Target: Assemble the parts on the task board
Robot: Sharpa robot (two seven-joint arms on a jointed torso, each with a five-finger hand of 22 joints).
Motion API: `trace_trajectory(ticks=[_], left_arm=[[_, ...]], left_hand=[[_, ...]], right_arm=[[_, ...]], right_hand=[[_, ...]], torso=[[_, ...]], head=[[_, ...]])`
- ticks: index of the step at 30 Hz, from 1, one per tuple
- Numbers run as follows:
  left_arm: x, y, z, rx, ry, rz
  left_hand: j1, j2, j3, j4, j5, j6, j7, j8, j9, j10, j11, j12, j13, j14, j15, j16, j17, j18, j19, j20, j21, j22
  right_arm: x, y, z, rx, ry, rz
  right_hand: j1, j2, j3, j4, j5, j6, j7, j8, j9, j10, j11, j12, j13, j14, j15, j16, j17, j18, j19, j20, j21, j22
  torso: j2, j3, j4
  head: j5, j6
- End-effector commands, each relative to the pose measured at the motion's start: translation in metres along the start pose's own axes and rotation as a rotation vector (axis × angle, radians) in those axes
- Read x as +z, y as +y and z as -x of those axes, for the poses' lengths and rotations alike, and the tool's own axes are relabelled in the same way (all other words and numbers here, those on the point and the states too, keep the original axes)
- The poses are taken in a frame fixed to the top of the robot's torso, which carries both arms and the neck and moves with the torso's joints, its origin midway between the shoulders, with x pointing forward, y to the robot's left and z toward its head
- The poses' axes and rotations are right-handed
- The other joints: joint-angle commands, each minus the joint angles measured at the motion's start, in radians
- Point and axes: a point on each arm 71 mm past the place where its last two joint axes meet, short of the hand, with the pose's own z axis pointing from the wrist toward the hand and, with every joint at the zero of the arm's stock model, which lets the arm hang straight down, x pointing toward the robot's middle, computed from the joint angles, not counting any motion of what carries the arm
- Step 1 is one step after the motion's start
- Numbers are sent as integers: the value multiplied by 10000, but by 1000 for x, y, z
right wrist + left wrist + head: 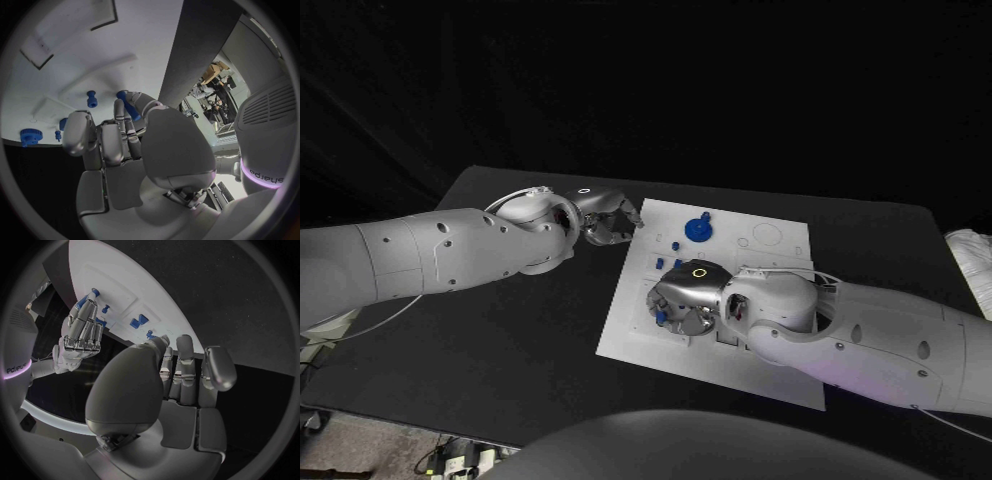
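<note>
The white task board (pixel 643 342) lies in the middle of the black table. My right hand (pixel 685 301) hovers over its left part and pinches a long blue peg (pixel 127 104) between thumb and finger; the left wrist view shows that peg (pixel 88 297) at the right hand's (pixel 82 332) fingertips. A blue gear (pixel 697 230) stands at the board's far side, with small blue parts (pixel 658 263) beside it. Another blue peg (pixel 92 98) stands upright in the board. My left hand (pixel 604 219) sits at the board's far left edge, fingers partly curled, holding nothing.
The board has shallow recesses (pixel 39 52) and a round cutout (pixel 767 236) near its far right. Black table (pixel 502 330) stretches to the left of the board. A white object (pixel 971 255) lies at the table's right edge.
</note>
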Motion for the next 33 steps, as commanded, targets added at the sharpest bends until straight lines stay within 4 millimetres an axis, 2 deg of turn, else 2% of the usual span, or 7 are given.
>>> trace_trajectory(ticks=[1, 23, 33], left_arm=[[1, -2, -1, -57, 176, -26], [2, 0, -3, -45, 345, 130], [2, 0, -3, -43, 427, 168]], left_hand=[[97, 26, 44, 5, 42, 28, 61, -8, -9, 71, 27, 58, 7, -80, 18, -31, -8, 185, -37, 41, -47, 1564], [150, 82, 109, -19, 69, 34, 85, -4, -12, 102, 65, 67, 7, -178, 47, -129, -161, 200, -83, 62, -145, 1541], [166, 96, 131, -28, 76, 43, 106, 1, -11, 108, 74, 67, 6, -223, 57, -171, -223, 208, -105, 72, -190, 1530]], right_arm=[[0, 0, -2, 57, 181, 7], [0, 2, -3, 430, 170, 124], [0, 0, -5, 287, 365, -123]], right_hand=[[-45, -13, 68, 1, -74, -61, 4, -28, -6, -81, 20, -49, -14, -77, 1, -57, -19, 102, -65, -22, -52, 1474], [18, 66, 188, -118, -39, 50, -56, 55, 87, 396, -139, 38, 15, -56, -123, -47, 2, 101, -29, -109, -42, 1489], [-64, -26, 203, -140, -172, -142, -46, -60, 72, 309, -105, -181, -75, -149, -108, -131, -165, 135, -145, -126, -237, 1434]], torso=[[0, 0, -1], [1, -1, 7], [0, 5, 8]], head=[[-7, 1], [-31, 1], [-15, 1]])
